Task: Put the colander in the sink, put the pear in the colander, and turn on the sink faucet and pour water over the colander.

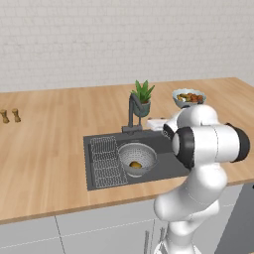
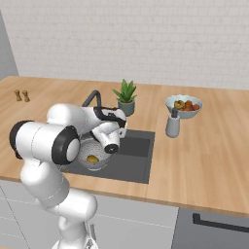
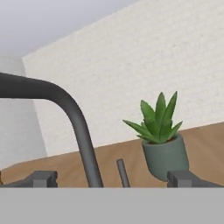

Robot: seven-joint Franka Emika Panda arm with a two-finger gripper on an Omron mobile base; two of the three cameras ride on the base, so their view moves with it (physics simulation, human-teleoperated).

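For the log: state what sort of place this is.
A rendered kitchen, most likely: a wooden counter holds a recessed sink with a faucet, a colander inside it, and a fruit bowl nearby.

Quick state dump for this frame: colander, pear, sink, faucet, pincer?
colander: upright, sitting in the sink
pear: inside the colander
sink: holds the colander, wire rack on one side
faucet: no water visible, spout close before the hand camera
pincer: open, tips wide apart, holding nothing, aimed at the faucet
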